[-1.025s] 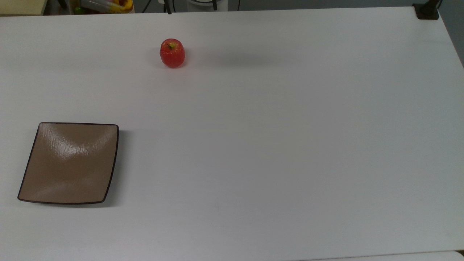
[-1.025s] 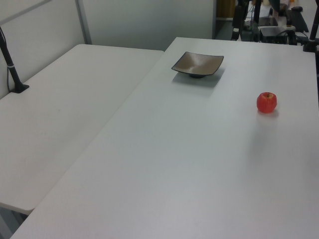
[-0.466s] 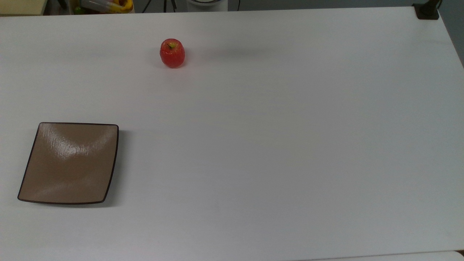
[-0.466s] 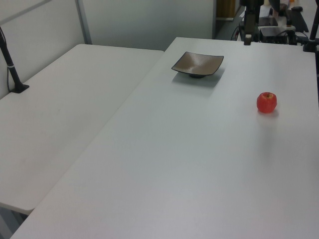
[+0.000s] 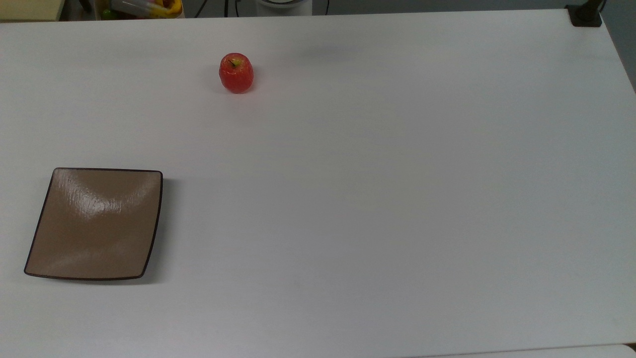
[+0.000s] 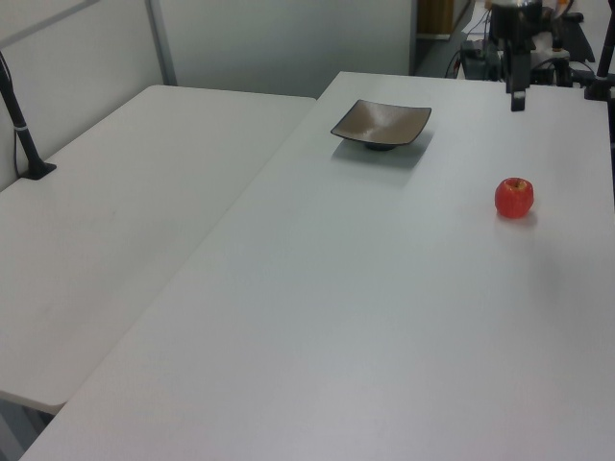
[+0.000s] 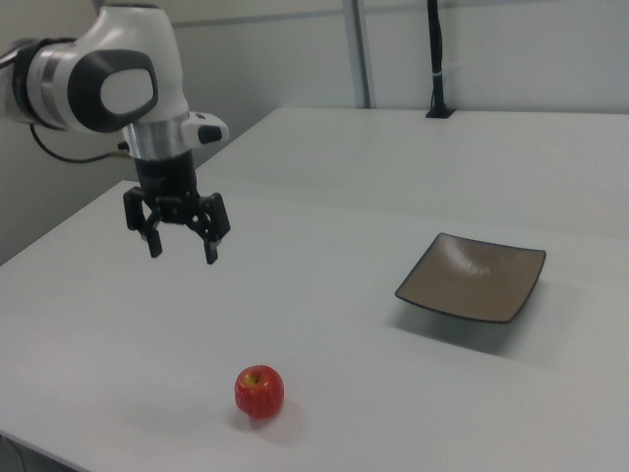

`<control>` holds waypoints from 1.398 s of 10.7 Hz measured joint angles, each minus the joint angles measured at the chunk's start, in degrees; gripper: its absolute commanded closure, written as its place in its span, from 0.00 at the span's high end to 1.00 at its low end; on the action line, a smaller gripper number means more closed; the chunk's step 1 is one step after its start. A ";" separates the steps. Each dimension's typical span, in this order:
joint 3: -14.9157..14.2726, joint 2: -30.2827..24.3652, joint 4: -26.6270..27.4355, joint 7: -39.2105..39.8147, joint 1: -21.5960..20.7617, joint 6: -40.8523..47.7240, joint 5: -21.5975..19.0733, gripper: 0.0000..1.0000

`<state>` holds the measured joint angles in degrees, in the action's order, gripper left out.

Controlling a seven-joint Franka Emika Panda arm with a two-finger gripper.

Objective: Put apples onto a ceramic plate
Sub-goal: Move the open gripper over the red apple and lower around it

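1. Apple (image 5: 236, 73): one small glossy red fruit, upper left of centre in the top view, low and left of centre in the right view (image 7: 258, 391). It stands free on the white desk (image 5: 377, 189), touching nothing.
2. Orientation: upright, the stem and its yellow-green patch facing up. The body is nearly round, so no long axis stands out beyond the vertical stem line.
3. Ceramic plate (image 5: 94, 223): square, tan-brown with a dark rim, lower left of the top view. It carries nothing and sits well apart from the apple.
4. Gripper (image 7: 180, 240): hangs above the desk in the upper left of the right view, apart from the apple. The fingers (image 7: 210, 254) are spread wide and hold nothing.
5. Risk: a glossy round fruit may slip or roll if the fingers close off-centre or too high on its curve.
6. Risk: a release near the upturned plate edge could let it roll back onto the desk.
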<state>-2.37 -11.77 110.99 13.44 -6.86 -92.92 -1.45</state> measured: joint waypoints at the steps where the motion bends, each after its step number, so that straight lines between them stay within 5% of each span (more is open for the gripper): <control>1: -0.09 -0.84 2.39 0.00 0.01 -1.11 0.85 1.00; 9: -1.06 -1.47 20.11 0.01 2.31 -21.50 8.95 1.00; 15: -1.09 4.87 22.88 0.01 3.98 -28.95 10.62 1.00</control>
<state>-3.46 -6.90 133.87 13.45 -2.89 -121.88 9.17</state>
